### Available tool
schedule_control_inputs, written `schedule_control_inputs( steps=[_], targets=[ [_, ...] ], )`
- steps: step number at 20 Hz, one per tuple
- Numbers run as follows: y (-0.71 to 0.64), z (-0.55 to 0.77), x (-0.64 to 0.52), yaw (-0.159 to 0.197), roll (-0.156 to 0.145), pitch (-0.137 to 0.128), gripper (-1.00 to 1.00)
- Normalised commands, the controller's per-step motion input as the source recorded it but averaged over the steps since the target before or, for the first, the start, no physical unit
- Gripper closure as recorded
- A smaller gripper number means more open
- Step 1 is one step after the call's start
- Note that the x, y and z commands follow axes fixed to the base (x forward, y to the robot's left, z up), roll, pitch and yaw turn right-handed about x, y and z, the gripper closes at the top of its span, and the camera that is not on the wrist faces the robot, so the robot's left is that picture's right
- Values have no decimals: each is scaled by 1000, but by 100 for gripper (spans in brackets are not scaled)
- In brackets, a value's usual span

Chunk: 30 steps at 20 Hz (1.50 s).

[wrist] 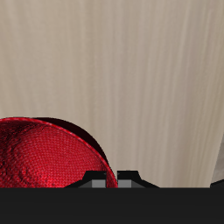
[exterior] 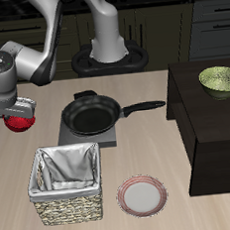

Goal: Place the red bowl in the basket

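The red bowl (exterior: 21, 124) is small and glossy. It hangs just under my gripper (exterior: 16, 114) near the table's side edge, beside the pan. The gripper looks shut on the bowl's rim. In the wrist view the red bowl (wrist: 48, 157) fills the lower left corner of the frame very close up. Its rim meets the gripper (wrist: 114, 180), whose fingertips show at the bottom centre of the frame. The basket (exterior: 39, 184) is square, woven and tan with a grey-white cloth lining. It stands nearer the table's front edge than the bowl, and nothing lies in it.
A black frying pan (exterior: 92, 116) sits on a grey burner plate (exterior: 89, 137) mid-table, its handle pointing toward a dark cabinet (exterior: 210, 128). A green-yellow bowl (exterior: 220, 78) rests on that cabinet. A pink-rimmed white plate (exterior: 142, 195) lies beside the basket.
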Motion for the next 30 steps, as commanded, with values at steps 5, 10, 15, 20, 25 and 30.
schedule_control_inputs(
  steps=[5, 10, 15, 20, 25, 30],
  targets=[
    [135, 346, 47, -10, 27, -65, 100],
    [158, 399, 41, -15, 29, -69, 100],
    [105, 400, 43, -17, 19, -72, 100],
    [171, 371, -36, -17, 35, -62, 100],
    [165, 405, -28, -29, 27, -65, 100],
    [180, 333, 5, -24, 20, -72, 100]
  ],
)
